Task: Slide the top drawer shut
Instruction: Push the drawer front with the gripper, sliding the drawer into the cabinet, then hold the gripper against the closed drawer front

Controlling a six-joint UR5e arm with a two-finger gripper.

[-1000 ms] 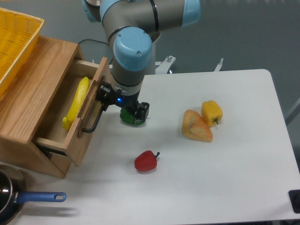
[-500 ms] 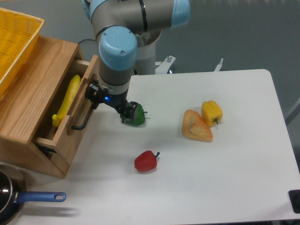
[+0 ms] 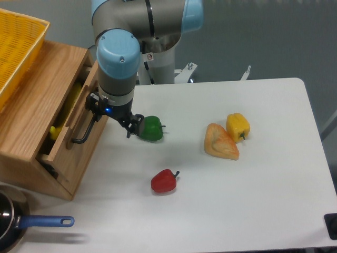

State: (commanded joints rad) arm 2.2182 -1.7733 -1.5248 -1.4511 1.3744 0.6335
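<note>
The top drawer (image 3: 84, 153) is a light wood box with a flat front and a black bar handle (image 3: 83, 130). It sticks out of the wooden cabinet (image 3: 29, 113) by only a narrow gap. A yellow banana (image 3: 59, 125) shows in that gap. My gripper (image 3: 111, 115) points down right in front of the drawer's front panel, beside the handle's upper end. Its black body lies against or very near the panel. The jaws stand wide open.
A green pepper (image 3: 151, 128) lies just right of the gripper. A red pepper (image 3: 164, 181), a yellow pepper (image 3: 238, 125) and an orange wedge (image 3: 221, 142) lie on the white table. A yellow basket (image 3: 16, 47) sits on the cabinet. A blue-handled pan (image 3: 45, 221) is at the front left.
The gripper has moved left against the drawer front, and the drawer has slid into the cabinet from well open to a narrow gap. The green pepper is now uncovered.
</note>
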